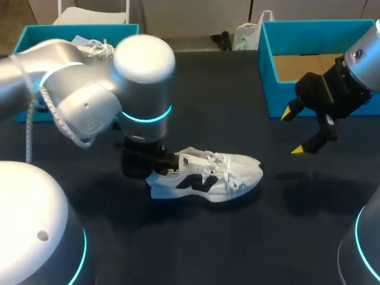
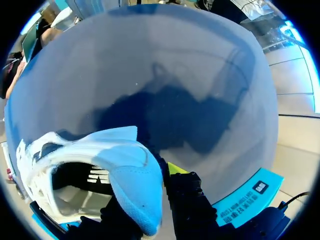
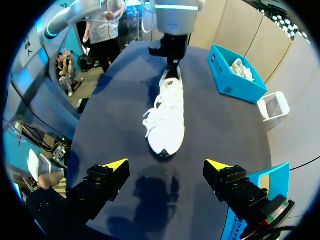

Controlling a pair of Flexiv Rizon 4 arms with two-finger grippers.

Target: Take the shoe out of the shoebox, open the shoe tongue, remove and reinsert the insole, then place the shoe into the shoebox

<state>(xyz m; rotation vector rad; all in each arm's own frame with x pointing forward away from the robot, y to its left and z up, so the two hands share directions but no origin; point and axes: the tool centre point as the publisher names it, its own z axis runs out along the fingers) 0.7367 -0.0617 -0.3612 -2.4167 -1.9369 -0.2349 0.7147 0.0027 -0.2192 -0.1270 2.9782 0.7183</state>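
On dark table [image 1: 237, 249], mid-frame, pin shoe [image 1: 208, 175] heel firmly in clamped left gripper [image 1: 147, 169]; keep wide-open right gripper [image 1: 294, 132] still, off to right of shoe

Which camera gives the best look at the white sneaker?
The right wrist view: the white lace-up sneaker lies almost whole, seen from above, laces and toe clear. The head view shows its side, heel partly covered. The left wrist view shows only the heel and opening, close up.

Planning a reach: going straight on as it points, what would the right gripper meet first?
The right gripper would probably meet the dark tabletop just short of the toe of the white lace-up sneaker; depth is unclear.
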